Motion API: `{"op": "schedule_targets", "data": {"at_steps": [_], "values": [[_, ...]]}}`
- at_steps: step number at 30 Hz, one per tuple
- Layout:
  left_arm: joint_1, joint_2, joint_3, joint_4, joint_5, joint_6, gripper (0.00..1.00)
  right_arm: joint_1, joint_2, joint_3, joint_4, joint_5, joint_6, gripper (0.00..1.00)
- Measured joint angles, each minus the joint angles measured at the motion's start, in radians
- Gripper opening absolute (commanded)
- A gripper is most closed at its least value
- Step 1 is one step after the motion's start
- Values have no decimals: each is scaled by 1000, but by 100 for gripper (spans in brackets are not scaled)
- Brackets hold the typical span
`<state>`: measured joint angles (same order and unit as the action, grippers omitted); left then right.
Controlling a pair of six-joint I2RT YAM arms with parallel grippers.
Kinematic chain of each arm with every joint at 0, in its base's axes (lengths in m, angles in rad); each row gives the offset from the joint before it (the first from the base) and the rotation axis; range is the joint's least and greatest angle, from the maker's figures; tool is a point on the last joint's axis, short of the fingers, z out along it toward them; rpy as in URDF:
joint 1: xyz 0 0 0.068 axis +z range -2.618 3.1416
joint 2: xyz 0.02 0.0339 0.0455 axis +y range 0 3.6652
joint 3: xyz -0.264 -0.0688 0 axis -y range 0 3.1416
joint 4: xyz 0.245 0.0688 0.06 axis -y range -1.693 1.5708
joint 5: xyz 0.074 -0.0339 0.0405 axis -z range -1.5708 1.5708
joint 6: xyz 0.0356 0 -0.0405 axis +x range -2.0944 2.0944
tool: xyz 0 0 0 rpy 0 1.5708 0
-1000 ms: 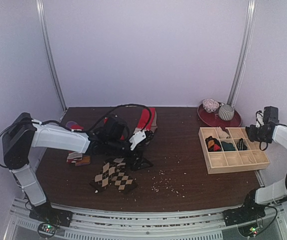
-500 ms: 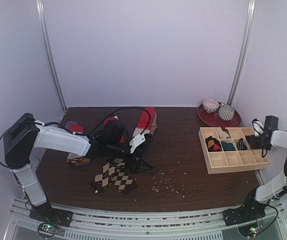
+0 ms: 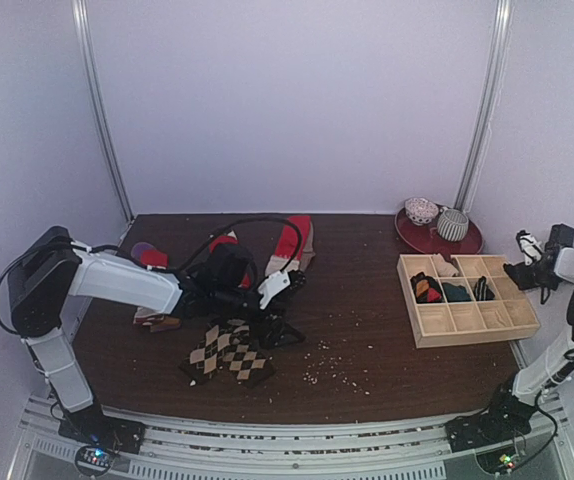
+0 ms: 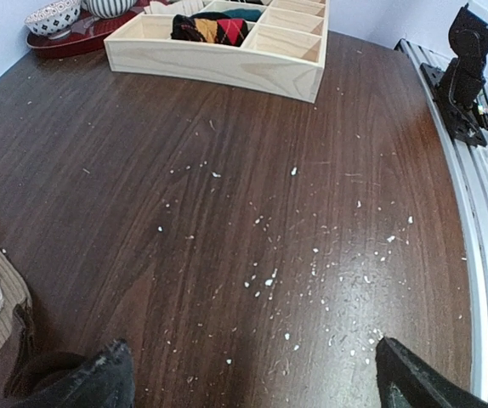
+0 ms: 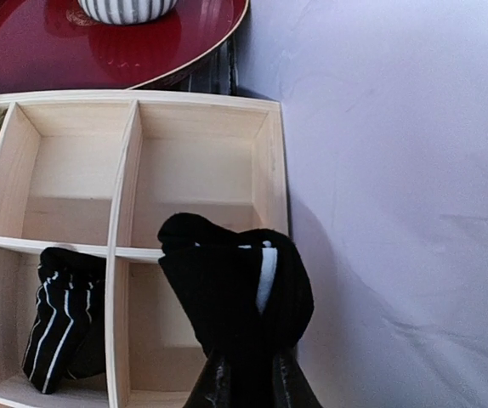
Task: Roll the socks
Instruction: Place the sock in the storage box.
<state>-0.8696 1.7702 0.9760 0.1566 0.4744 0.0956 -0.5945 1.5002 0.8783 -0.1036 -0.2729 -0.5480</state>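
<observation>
The table (image 3: 387, 340) is dark brown wood with a fine grain, and smooth lilac walls close in behind it. White crumbs (image 4: 269, 276) speckle it left of the pale, square-celled wooden grid tray (image 3: 467, 335). Behind that tray sits a glossy round red platter (image 3: 415, 236). Well left of the tray lie soft, flat socks: a brown-and-beige argyle pair (image 3: 229, 352) and a red pair (image 3: 292, 240). Over them the left gripper (image 4: 252, 387) is spread wide with nothing between its fingers. By the tray's right edge the right gripper (image 5: 248, 374) pinches a rolled black white-striped sock (image 5: 235, 289). A similar black striped roll (image 5: 61, 319) fills one tray cell.
</observation>
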Motion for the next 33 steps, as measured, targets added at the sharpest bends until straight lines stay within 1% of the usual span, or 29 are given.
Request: {"op": "schedule_targets", "data": {"at_steps": [5, 10, 18, 23, 24, 25, 26, 27, 31, 33], "values": [[0, 14, 0, 0, 1, 0, 98, -6, 53, 0, -15, -38, -29, 8], [0, 16, 0, 0, 1, 0, 98, -6, 97, 4, -37, -42, -54, 8], [0, 24, 0, 0, 1, 0, 98, -3, 171, 47, -66, 12, -85, 8], [0, 24, 0, 0, 1, 0, 98, 2, 199, 64, -64, 35, -73, 10], [0, 24, 0, 0, 1, 0, 98, 2, 208, 71, -69, 38, -69, 12], [0, 24, 0, 0, 1, 0, 98, 3, 220, 85, -78, 43, -61, 21], [0, 24, 0, 0, 1, 0, 98, 4, 233, 100, -89, 49, -51, 27], [0, 24, 0, 0, 1, 0, 98, 6, 246, 113, -97, 56, -42, 31], [0, 24, 0, -1, 0, 0, 98, 13, 271, 149, -132, 65, 2, 36], [0, 24, 0, -1, -1, 0, 98, 16, 272, 153, -140, 64, 16, 43]]}}
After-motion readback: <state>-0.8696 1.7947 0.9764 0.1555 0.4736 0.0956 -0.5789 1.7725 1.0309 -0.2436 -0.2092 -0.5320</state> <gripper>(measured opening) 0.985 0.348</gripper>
